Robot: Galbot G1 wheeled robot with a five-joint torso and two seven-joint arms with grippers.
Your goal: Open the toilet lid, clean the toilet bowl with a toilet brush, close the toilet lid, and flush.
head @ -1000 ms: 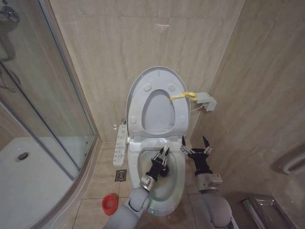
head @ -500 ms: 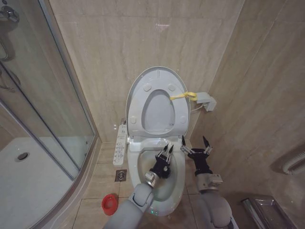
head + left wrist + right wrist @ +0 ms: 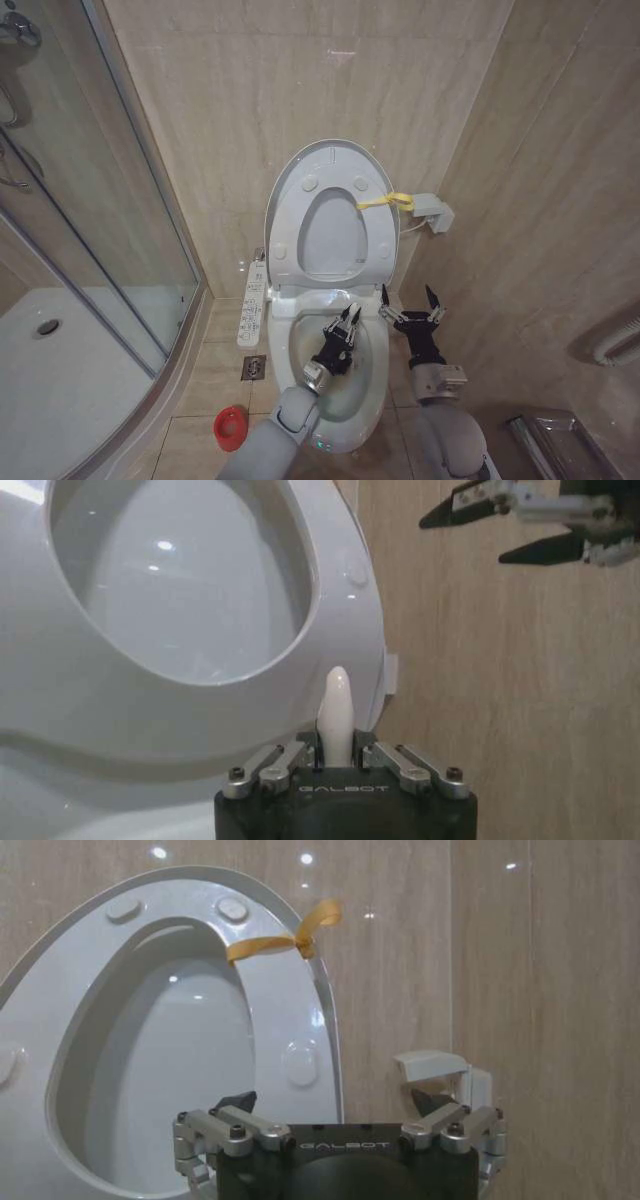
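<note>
White, thin, light toilet brush [image 3: 336, 705] handle sits pinched in left gripper [image 3: 345, 320]; right gripper [image 3: 407, 298] spread, empty.

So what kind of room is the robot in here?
A small tiled bathroom, most likely in a home or hotel. A white toilet bowl sits against the wall with the toilet lid raised, a glass shower enclosure stands to the robot's left, and a floor drain sits beside the toilet.

The beige tiled floor [image 3: 205, 385] is carrying the white toilet bowl [image 3: 372, 395], a square drain [image 3: 253, 367] sitting just beside its base, and a small red cup holder [image 3: 230, 428] standing near that drain.
</note>
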